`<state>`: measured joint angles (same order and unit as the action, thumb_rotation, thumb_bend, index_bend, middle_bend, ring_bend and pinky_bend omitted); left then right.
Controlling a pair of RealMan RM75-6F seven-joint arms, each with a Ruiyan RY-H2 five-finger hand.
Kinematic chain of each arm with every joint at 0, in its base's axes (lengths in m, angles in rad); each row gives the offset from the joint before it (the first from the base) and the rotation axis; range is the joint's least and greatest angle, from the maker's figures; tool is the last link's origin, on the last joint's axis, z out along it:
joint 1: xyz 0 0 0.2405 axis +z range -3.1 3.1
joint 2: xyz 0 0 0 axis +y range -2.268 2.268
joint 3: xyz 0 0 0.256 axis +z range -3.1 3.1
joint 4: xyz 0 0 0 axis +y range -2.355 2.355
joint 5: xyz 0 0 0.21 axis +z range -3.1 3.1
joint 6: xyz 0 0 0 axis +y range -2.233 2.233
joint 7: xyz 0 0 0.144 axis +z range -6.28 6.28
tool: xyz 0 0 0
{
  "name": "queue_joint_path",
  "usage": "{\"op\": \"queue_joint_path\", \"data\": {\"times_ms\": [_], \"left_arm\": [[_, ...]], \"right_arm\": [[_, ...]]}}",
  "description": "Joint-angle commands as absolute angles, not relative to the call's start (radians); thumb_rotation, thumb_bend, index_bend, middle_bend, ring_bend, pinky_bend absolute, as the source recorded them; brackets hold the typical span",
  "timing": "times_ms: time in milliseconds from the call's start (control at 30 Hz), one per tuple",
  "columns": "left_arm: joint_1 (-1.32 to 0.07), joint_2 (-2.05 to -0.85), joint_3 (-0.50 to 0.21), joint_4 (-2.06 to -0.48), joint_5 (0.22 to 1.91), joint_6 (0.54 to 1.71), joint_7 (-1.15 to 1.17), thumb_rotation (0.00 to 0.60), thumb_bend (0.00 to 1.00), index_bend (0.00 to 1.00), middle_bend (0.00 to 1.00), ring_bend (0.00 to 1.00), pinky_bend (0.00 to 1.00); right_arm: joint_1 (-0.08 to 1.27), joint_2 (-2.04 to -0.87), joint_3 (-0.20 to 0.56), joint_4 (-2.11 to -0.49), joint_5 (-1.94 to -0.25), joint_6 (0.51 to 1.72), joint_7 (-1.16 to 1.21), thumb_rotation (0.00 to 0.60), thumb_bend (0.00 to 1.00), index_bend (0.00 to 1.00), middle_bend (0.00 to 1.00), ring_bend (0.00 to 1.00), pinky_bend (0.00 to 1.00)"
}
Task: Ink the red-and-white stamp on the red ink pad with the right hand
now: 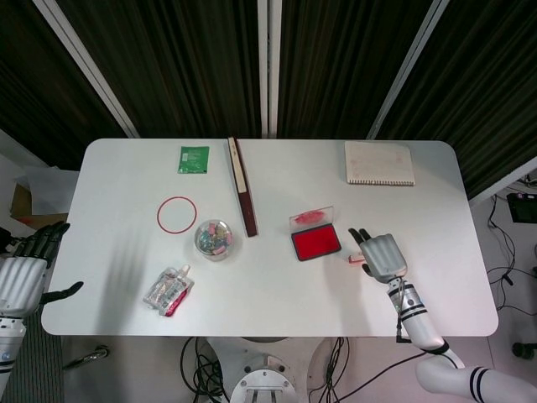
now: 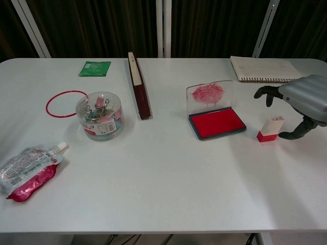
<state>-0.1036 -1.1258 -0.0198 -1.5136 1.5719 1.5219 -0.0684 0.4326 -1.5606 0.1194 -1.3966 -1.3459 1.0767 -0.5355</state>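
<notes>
The red-and-white stamp (image 2: 269,129) stands upright on the table, just right of the open red ink pad (image 2: 217,122), whose clear lid (image 2: 209,95) is raised. My right hand (image 2: 301,102) hovers over the stamp with its fingers (image 2: 265,93) spread above it and the thumb beside it, not touching. From the head view the right hand (image 1: 379,256) partly covers the stamp (image 1: 356,259) beside the ink pad (image 1: 315,243). My left hand (image 1: 21,273) hangs open off the table's left edge.
A spiral notebook (image 2: 264,69) lies at the back right. A long dark case (image 2: 139,86) lies left of the pad. Further left are a clear tub of clips (image 2: 100,115), a red ring (image 2: 65,103), a green packet (image 2: 94,68) and a pouch (image 2: 28,171).
</notes>
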Motion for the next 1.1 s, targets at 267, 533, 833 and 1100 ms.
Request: {"op": "queue_joint_path", "data": {"times_ms": [267, 533, 833, 1100], "left_arm": [[-0.103, -1.126, -0.021, -1.512, 1.567, 1.519, -0.07, 0.553, 0.04, 0.05, 0.08, 0.08, 0.19], [-0.105, -1.127, -0.021, -1.512, 1.568, 1.517, -0.07, 0.555, 0.04, 0.05, 0.08, 0.08, 0.19], [-0.103, -1.126, -0.02, -1.513, 1.568, 1.518, -0.07, 0.557, 0.04, 0.05, 0.08, 0.09, 0.19], [-0.105, -1.125, -0.021, -1.514, 1.569, 1.516, -0.069, 0.553, 0.04, 0.05, 0.08, 0.09, 0.19]], "right_arm": [[0.45, -1.599, 0.113, -1.349, -1.331, 1.081, -0.521, 0.6, 0.14, 0.39, 0.38, 0.79, 1.0], [0.455, -1.61, 0.104, -1.331, -1.338, 1.095, -0.498, 0.6, 0.16, 0.46, 0.42, 0.8, 1.0], [0.46, -1.621, 0.092, -1.313, -1.342, 1.097, -0.482, 0.6, 0.2, 0.46, 0.44, 0.8, 1.0], [0.466, -1.626, 0.086, -1.302, -1.345, 1.096, -0.47, 0.6, 0.21, 0.47, 0.46, 0.8, 0.99]]}}
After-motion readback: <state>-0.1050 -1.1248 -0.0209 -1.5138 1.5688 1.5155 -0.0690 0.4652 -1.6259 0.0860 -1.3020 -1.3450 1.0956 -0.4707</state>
